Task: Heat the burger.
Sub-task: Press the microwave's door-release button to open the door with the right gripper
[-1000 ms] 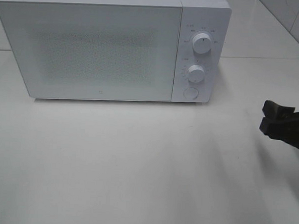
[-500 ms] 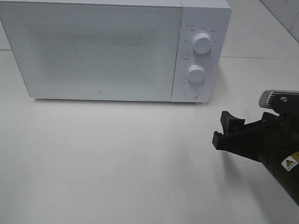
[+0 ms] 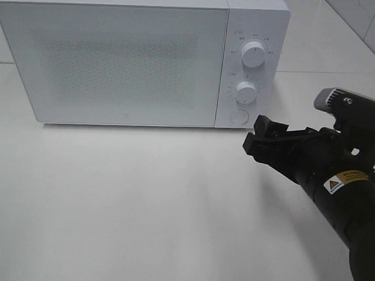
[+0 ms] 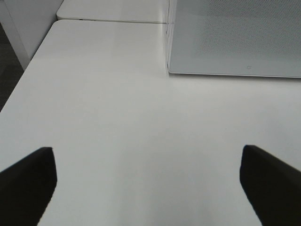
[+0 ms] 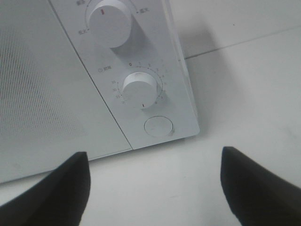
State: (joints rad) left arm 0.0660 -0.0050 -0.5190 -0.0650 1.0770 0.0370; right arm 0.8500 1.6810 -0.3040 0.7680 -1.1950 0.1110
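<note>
The burger is out of view in every frame. A white microwave (image 3: 116, 56) stands at the back of the table with its door (image 3: 116, 63) shut, and nothing shows through the dotted window. My right gripper (image 3: 256, 136) hangs open and empty just in front of the control panel, a little below and right of the round button (image 3: 239, 116). The right wrist view has that button (image 5: 158, 126) just beyond my open right gripper (image 5: 154, 157). My left gripper (image 4: 146, 155) stands wide open over bare table, with the microwave's left front corner (image 4: 168, 70) ahead.
The control panel carries an upper knob (image 3: 253, 54) and a lower knob (image 3: 245, 91). The white table (image 3: 141, 207) runs in front of the microwave. A tiled wall (image 3: 367, 24) shows at the back right. The table's left edge (image 4: 28, 70) drops to a dark floor.
My right arm has come in from the right edge and moved left and toward the microwave, ending near its round button. Its jaws stay open. The microwave has not moved.
</note>
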